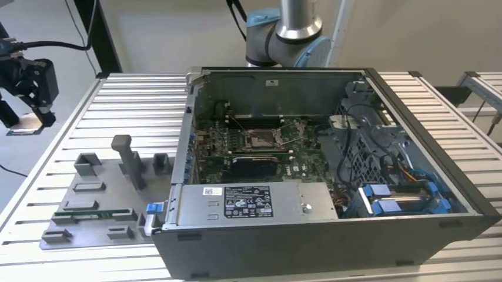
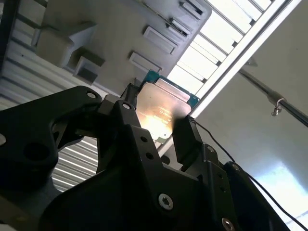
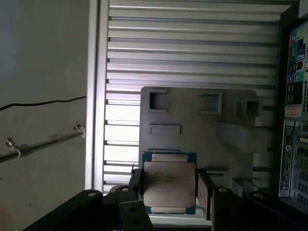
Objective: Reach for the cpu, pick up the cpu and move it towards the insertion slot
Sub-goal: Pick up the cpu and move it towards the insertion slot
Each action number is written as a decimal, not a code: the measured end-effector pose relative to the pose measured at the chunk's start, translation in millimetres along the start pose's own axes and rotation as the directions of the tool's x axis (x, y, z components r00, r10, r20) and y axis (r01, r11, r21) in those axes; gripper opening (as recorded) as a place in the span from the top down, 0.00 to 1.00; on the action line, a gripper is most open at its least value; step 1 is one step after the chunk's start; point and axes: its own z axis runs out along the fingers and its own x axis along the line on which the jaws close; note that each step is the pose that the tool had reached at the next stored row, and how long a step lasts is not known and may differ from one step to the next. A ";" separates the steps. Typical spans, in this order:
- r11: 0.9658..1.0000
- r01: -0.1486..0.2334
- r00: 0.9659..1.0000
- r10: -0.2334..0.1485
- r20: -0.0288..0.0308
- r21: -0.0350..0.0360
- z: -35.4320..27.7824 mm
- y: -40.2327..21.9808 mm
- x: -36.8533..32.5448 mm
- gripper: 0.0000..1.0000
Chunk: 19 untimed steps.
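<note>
The cpu (image 3: 169, 183) is a thin square chip with a pale metal face and a green-blue rim. My gripper (image 3: 170, 188) is shut on it, one black finger against each side. The second wrist view shows the same hold: cpu (image 2: 159, 107) between the fingers of the gripper (image 2: 157, 118). In the exterior view the gripper (image 1: 30, 115) hangs beyond the table's edge at the exterior view's left, the pale cpu (image 1: 26, 123) at its tip. The insertion slot (image 1: 260, 138), a silver-framed socket, lies on the motherboard inside the open case, far from the gripper.
The open computer case (image 1: 408, 194) fills the table's right half in the exterior view. A grey fixture plate (image 1: 98, 176) with upright posts and a green memory stick (image 1: 88, 214) lies between gripper and case. The arm's base (image 1: 284, 32) stands behind the case.
</note>
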 end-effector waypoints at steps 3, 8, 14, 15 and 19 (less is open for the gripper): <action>1.000 0.000 1.000 0.000 0.000 0.000 -0.1 0.0 0.0 1.00; 1.000 0.000 1.000 0.000 0.000 0.000 -3.9 0.1 0.0 1.00; 1.000 0.000 1.000 0.000 0.000 0.000 -8.8 0.3 0.1 1.00; 1.000 0.000 1.000 0.000 0.000 0.000 -8.9 0.3 0.0 1.00; 1.000 0.000 1.000 0.000 0.000 0.000 -9.0 0.3 -2.7 1.00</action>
